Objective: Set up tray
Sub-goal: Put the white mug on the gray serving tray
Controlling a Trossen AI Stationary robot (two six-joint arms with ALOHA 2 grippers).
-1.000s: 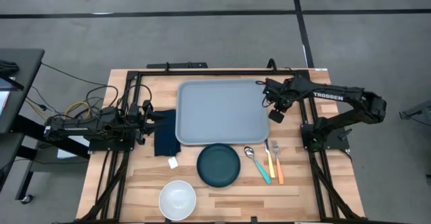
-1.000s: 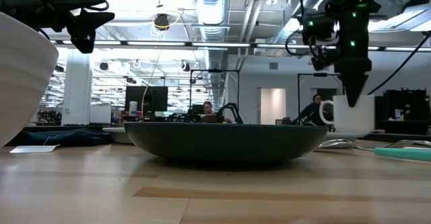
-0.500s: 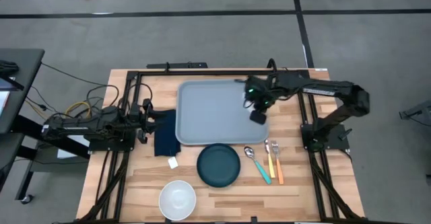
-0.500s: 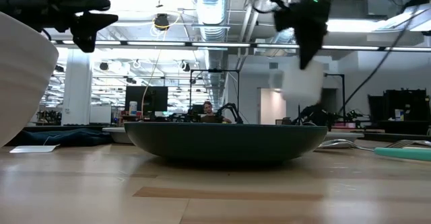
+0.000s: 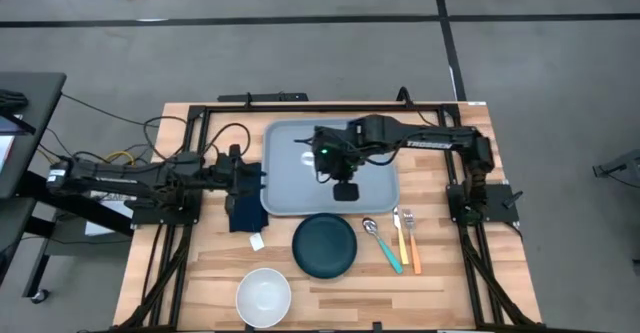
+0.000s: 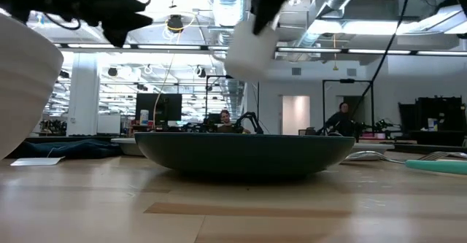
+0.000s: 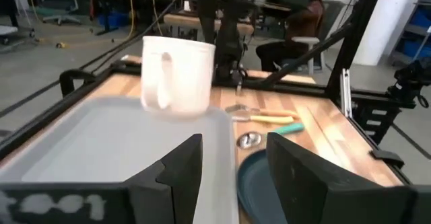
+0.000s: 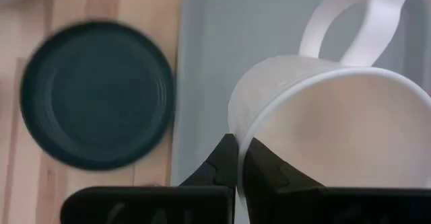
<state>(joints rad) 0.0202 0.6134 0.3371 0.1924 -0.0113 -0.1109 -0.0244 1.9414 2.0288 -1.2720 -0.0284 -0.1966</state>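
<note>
Right hand (image 8: 237,158) pinched on white mug (image 7: 177,75) rim, held above tray (image 5: 290,188) at tabletop centre | left hand (image 7: 232,177) spread beside tray | mug best lowered upright, released once seated.

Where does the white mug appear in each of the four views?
High view: white mug partly hidden under the right hand, above the tray.
Low view: mug top centre, in the air.
Left wrist: mug above the tray.
Right wrist: mug fills the right.
Shared landmark: teal plate.

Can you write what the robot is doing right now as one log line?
right gripper: shut on white mug, over tray | left gripper: open, at tray's edge
</note>
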